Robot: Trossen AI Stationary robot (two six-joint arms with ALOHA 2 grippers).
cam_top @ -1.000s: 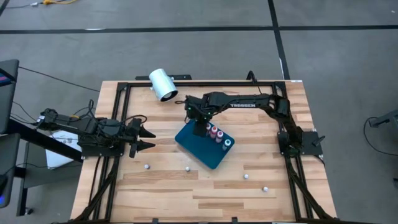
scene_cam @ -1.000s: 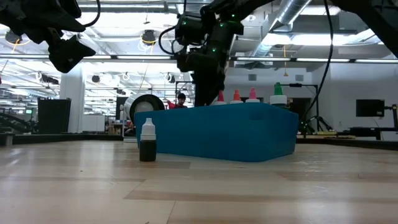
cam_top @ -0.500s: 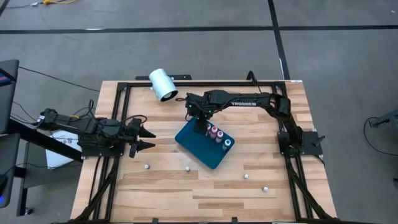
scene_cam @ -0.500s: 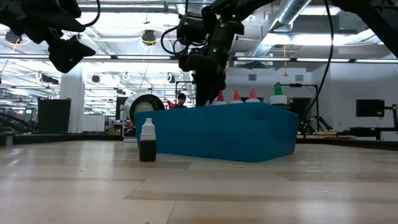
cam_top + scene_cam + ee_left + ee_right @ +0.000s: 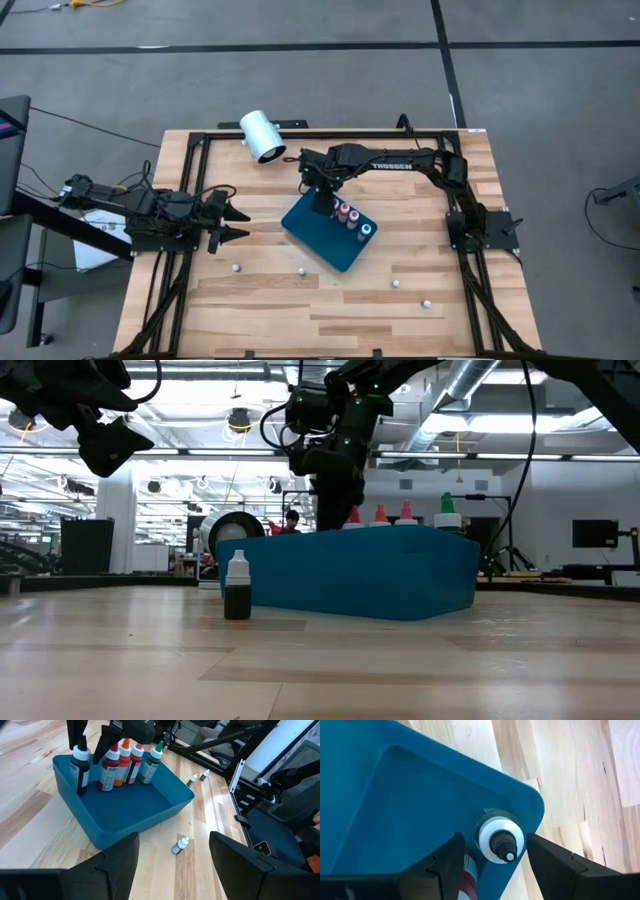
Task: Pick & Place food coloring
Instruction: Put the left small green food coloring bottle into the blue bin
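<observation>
A teal tray lies mid-table. Three red/pink-topped bottles and a green-topped one stand in a row along its far side. A dark bottle with a white cap stands in the tray's corner and shows in the left wrist view. My right gripper is open above it, a finger on either side, with a gap to each. It is hidden under that gripper in the high view. My left gripper is open and empty at the table's left.
Several tiny bottles stand loose on the table near its front. One shows as a dark bottle in front of the tray. A big white cylinder lies at the far edge.
My right gripper has shifted a little over the tray's corner. The bottles in the tray stand as before.
</observation>
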